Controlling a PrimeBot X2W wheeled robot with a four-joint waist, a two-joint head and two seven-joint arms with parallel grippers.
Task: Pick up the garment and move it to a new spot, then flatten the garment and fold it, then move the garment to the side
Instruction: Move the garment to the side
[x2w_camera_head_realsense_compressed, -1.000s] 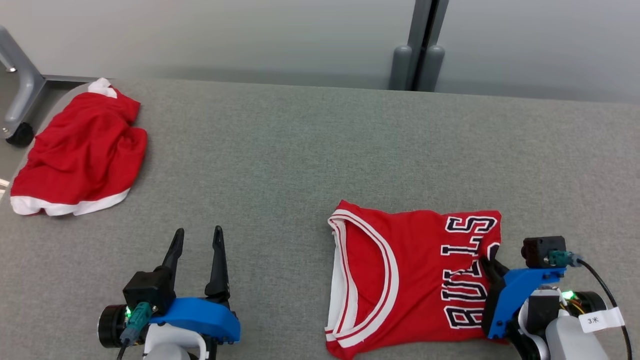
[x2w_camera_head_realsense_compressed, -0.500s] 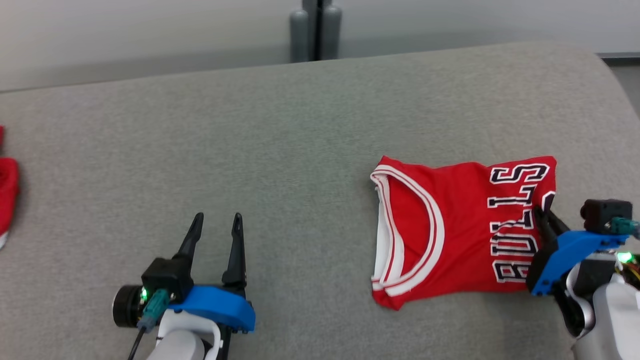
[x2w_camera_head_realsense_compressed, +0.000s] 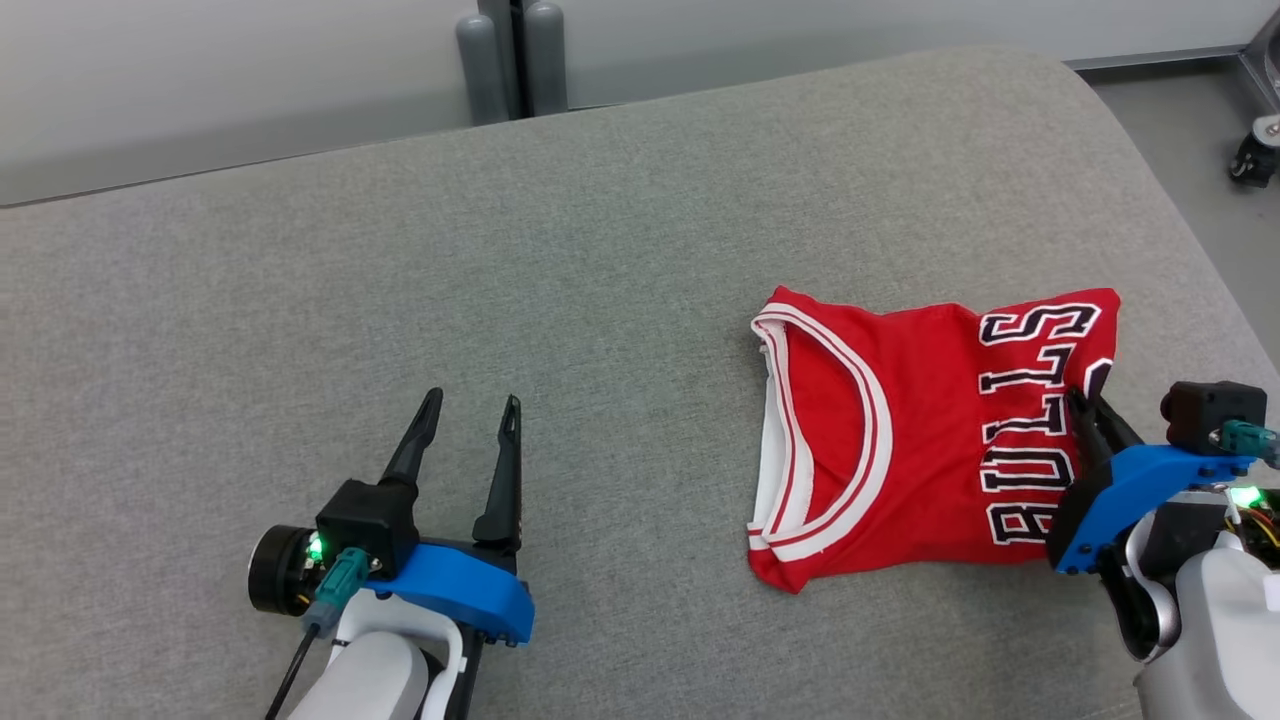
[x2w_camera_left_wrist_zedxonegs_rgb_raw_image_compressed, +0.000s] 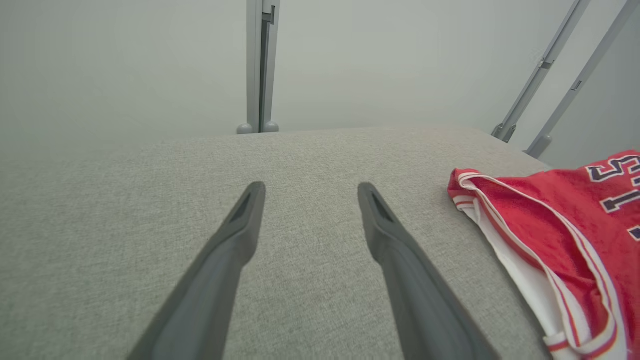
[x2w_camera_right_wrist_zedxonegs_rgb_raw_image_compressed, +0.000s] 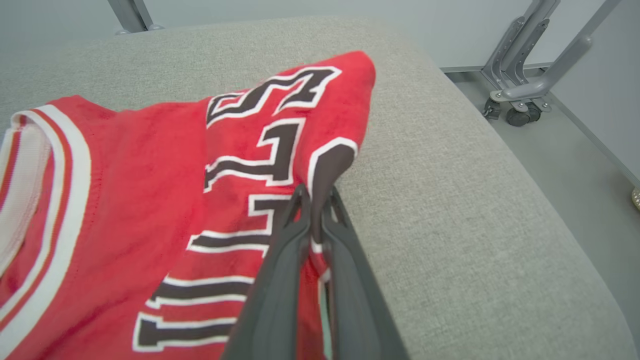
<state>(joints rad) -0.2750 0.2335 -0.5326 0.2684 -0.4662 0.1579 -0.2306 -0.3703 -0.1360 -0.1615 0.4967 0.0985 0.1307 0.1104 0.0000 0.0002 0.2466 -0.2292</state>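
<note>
The garment (x2w_camera_head_realsense_compressed: 900, 440) is a folded red jersey with white trim and black "BULLS" lettering, lying on the grey padded table (x2w_camera_head_realsense_compressed: 600, 250) at the right. My right gripper (x2w_camera_head_realsense_compressed: 1085, 405) is shut on the garment's right edge; in the right wrist view the fingers (x2w_camera_right_wrist_zedxonegs_rgb_raw_image_compressed: 280, 260) pinch a fold of the red cloth (x2w_camera_right_wrist_zedxonegs_rgb_raw_image_compressed: 150, 190). My left gripper (x2w_camera_head_realsense_compressed: 468, 418) stands open over bare table at the lower left, well apart from the garment. In the left wrist view its fingers (x2w_camera_left_wrist_zedxonegs_rgb_raw_image_compressed: 230, 245) are spread, and the garment (x2w_camera_left_wrist_zedxonegs_rgb_raw_image_compressed: 560, 225) lies to the right.
The table's right edge curves down close to the garment (x2w_camera_right_wrist_zedxonegs_rgb_raw_image_compressed: 500, 175). Beyond it are grey floor and metal frame legs on castors (x2w_camera_right_wrist_zedxonegs_rgb_raw_image_compressed: 520, 112). A grey post (x2w_camera_head_realsense_compressed: 510, 60) stands against the wall behind the table.
The head camera has swung to the right, so the other red cloth at the left has left the picture. The right gripper stays shut on the garment, which sits nearer the table's right edge.
</note>
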